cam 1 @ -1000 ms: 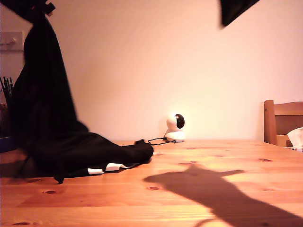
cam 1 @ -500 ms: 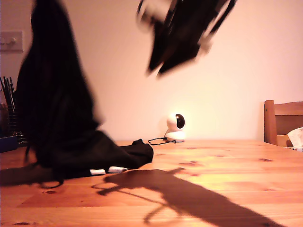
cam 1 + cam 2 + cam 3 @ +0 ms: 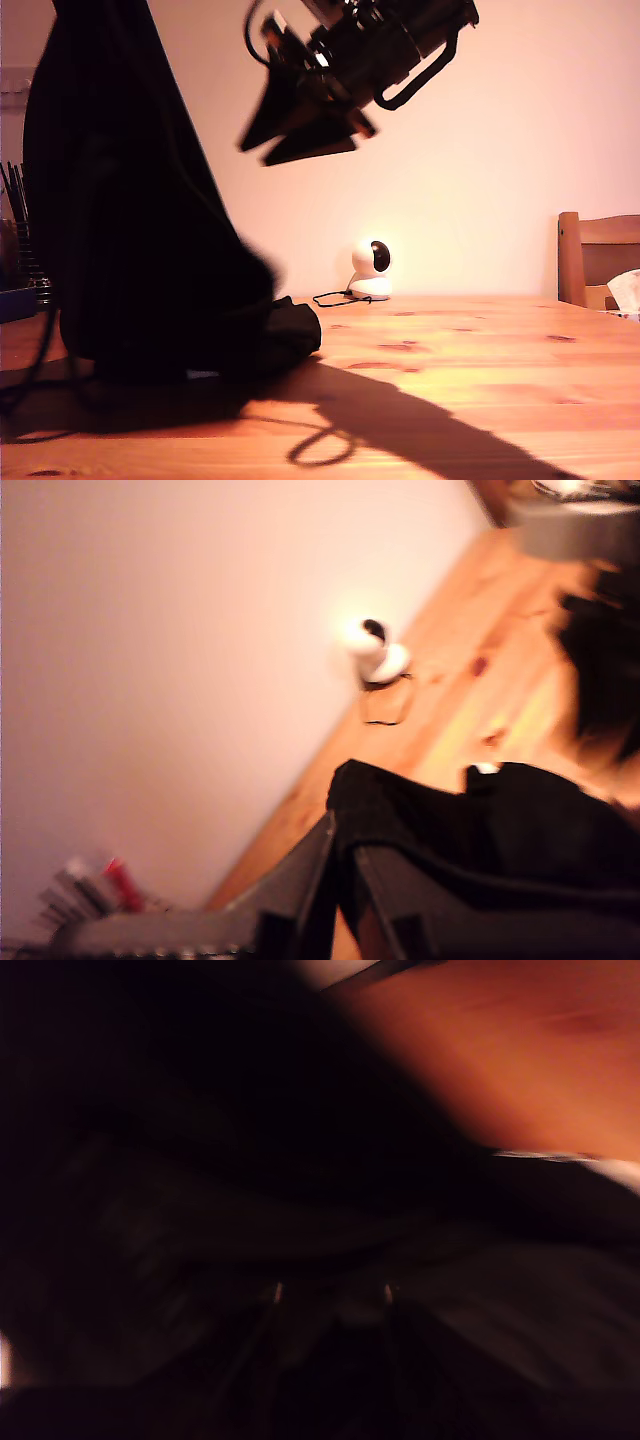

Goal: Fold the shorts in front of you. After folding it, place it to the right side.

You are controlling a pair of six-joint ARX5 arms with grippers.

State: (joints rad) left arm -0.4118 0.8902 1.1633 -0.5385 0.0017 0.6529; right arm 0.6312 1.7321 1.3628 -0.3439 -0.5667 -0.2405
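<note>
Well, you'll find the white camera (image 3: pixel 372 268) standing at the far edge of the wooden table (image 3: pixel 480 350), against a plain pale wall (image 3: pixel 500 150). Its thin black cable (image 3: pixel 330 298) lies looped beside it, toward the shorts (image 3: pixel 130 250). Beyond the camera, on the exterior view's right, stands a wooden chair (image 3: pixel 595 255).

The shorts hang as one tall dark mass on the camera's other side, long axis upright. Their top runs out of frame and their lower end is bunched on the table near the cable.

My first gripper (image 3: pixel 255 155) hovers above the camera, angled down toward the shorts, jaws apart and empty. My second gripper's wrist view shows mostly dark, blurred cloth (you can't tell its grip from it).
</note>
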